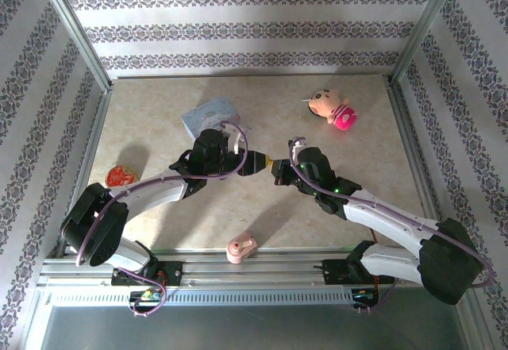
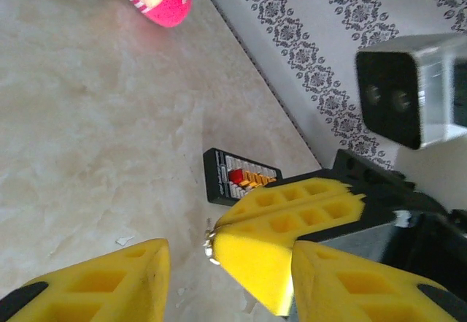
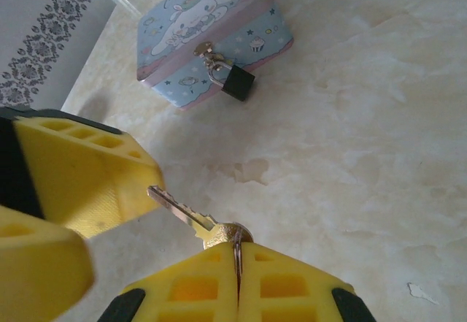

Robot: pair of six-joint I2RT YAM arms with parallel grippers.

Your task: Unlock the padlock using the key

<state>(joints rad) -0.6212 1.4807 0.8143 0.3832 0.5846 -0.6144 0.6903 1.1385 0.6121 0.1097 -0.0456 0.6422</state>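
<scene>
The small black padlock (image 3: 238,82) hangs by its silvery shackle from the clasp of the blue cartoon tin (image 3: 211,33), which stands at the table's back left (image 1: 208,116). My right gripper (image 3: 237,253) is shut on the brass key (image 3: 182,211) at its round head, and the blade points up and left. My left gripper (image 2: 226,278) is open, its yellow fingers (image 3: 80,172) on either side of the key's tip (image 2: 209,245) and the right gripper's pads (image 2: 284,220). Both grippers meet at mid-table (image 1: 266,164), well short of the tin.
A pink toy figure (image 1: 332,108) lies at the back right. A red round object (image 1: 121,176) sits at the left edge and a pink item (image 1: 240,248) by the front rail. A small black device with coloured buttons (image 2: 237,179) lies beyond the grippers.
</scene>
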